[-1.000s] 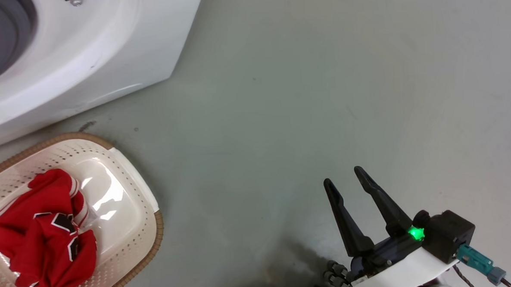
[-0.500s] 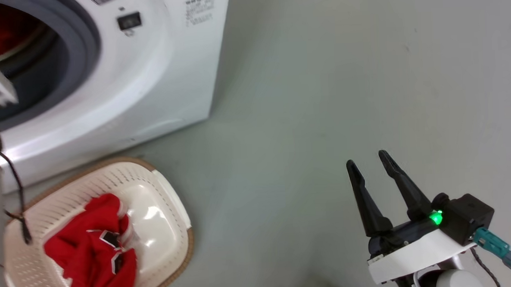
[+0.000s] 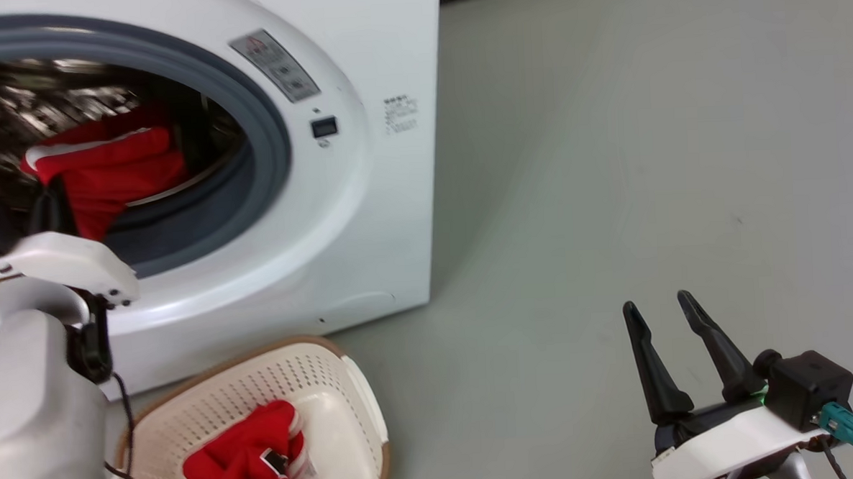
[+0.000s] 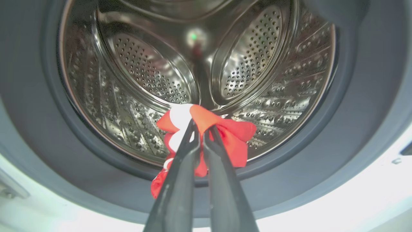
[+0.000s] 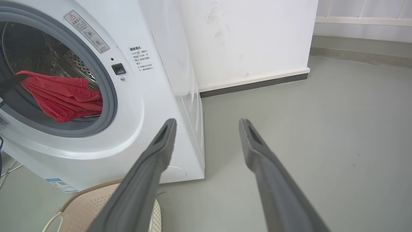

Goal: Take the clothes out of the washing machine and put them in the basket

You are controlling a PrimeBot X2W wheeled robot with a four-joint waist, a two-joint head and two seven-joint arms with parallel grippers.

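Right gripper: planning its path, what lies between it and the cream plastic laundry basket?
Bare grey floor, from right gripper to cream perforated basket, in the head view.

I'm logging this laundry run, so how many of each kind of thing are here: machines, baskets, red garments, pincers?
Washing machine: 1
Basket: 1
Red garments: 2 (drum garment, basket garment)
Pincers: 2 (left pincer, right pincer)
Total: 6

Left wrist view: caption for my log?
Left gripper, jaws shut on a red garment at the mouth of the washing machine drum.
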